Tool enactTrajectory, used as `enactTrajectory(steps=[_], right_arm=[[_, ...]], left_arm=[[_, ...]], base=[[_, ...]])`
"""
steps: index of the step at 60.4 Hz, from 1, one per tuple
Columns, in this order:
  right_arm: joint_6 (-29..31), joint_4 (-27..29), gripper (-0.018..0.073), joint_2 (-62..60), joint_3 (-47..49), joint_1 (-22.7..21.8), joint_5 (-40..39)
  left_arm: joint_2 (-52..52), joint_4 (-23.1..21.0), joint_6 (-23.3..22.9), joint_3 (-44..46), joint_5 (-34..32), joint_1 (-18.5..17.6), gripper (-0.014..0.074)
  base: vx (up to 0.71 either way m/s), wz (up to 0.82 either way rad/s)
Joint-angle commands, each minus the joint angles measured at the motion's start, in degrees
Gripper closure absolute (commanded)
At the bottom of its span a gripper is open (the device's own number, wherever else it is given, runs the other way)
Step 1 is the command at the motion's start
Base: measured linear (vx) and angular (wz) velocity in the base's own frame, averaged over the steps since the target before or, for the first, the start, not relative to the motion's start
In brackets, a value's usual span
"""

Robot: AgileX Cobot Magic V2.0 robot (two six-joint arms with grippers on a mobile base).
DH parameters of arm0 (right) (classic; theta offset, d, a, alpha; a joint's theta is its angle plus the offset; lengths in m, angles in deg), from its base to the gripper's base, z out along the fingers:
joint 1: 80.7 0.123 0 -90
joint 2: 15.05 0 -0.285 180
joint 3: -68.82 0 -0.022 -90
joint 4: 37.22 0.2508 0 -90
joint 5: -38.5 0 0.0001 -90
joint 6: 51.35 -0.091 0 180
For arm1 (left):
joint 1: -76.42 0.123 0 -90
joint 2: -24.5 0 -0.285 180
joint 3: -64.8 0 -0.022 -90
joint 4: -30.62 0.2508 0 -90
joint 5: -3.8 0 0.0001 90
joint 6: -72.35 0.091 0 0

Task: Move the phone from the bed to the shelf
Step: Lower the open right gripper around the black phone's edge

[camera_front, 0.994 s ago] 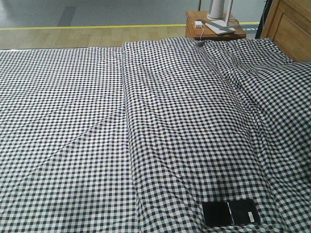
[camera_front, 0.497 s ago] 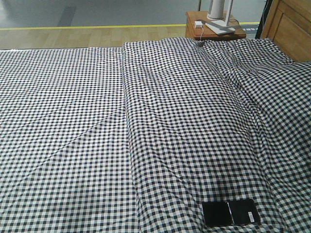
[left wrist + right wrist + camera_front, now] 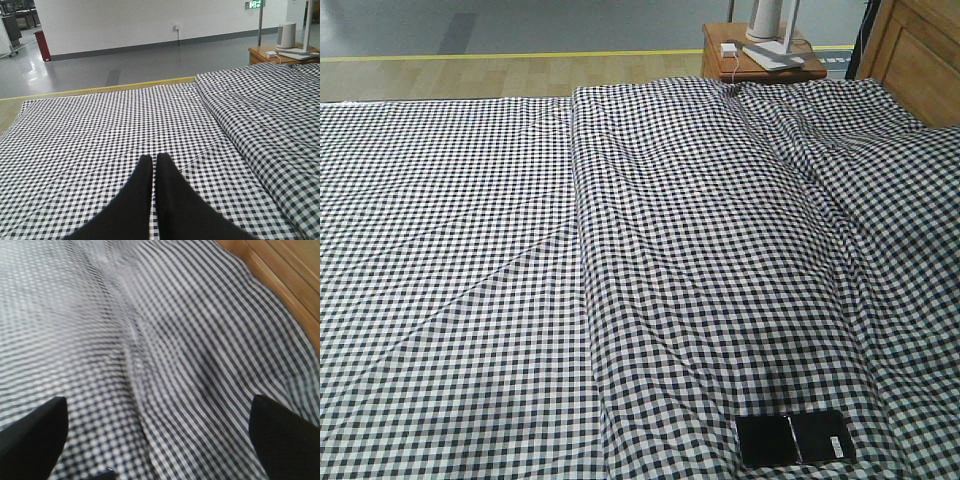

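Observation:
The phone (image 3: 795,438), a glossy black slab with a crease across its middle, lies flat on the checked bed (image 3: 650,250) near the front edge, right of centre. Neither arm shows in the front view. In the left wrist view my left gripper (image 3: 154,158) is shut with nothing in it, its black fingers pressed together above the bed (image 3: 100,130). My right gripper (image 3: 156,400) is open, fingers spread wide over the blurred checked fabric (image 3: 175,340); a dark corner (image 3: 109,473) at the bottom edge may be the phone. The shelf is out of view.
A wooden headboard (image 3: 920,50) rises at the far right. A reddish-brown bedside table (image 3: 760,60) with a white lamp base and a charger stands behind the bed, also seen as the table (image 3: 280,50). A long fold (image 3: 582,250) runs down the bedcover.

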Motion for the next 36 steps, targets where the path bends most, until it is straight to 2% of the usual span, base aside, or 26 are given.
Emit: enactTrajectory(steps=[1,10,18,28,36], right_arm=[[2.1,2.0,-0.0137,2.4,1.9,-6.3,-4.6],[14.1,12.0,-0.0130,9.7,1.9,-15.6,-6.7],[27.6,25.9,-0.0125,17.8,1.9,-21.5,-9.4],[44.8,41.2,-0.0120,29.6,1.9,-25.8,-8.6],[56.0,49.8,-0.0117,39.4,1.9,-27.4,-4.3]], left_arm=[[-0.4,-0.5,-0.3,1.3,-4.2,-0.1,0.0595],[-0.4,-0.5,-0.3,1.3,-4.2,-0.1,0.0595],[-0.4,-0.5,-0.3,1.3,-4.2,-0.1,0.0595],[-0.4,-0.5,-0.3,1.3,-4.2,-0.1,0.0595],[-0.4,-0.5,-0.3,1.3,-4.2,-0.1,0.0595]], base=[[0.00,0.00],[0.00,0.00],[0.00,0.00],[0.00,0.00],[0.00,0.00]])
